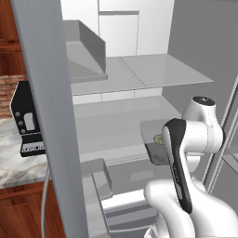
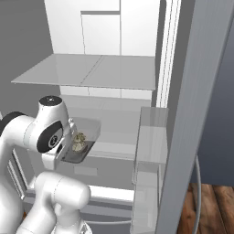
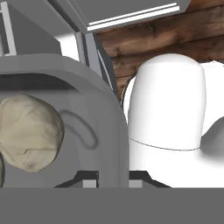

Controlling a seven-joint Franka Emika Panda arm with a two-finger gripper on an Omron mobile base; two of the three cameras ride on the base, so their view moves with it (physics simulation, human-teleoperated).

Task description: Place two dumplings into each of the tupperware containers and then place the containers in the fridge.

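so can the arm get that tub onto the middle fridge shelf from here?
Probably yes: the gripper is shut on the tupperware container, already held over the middle shelf, with nothing visible between.

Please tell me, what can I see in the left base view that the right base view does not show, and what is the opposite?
Left base view alone: a black appliance on a marble counter, with brick wall behind. Right base view alone: wooden floor at the lower right, and two dumplings clearly visible. Both: the open fridge with pale shelves, the white arm, and a grey tupperware container held over the middle shelf.
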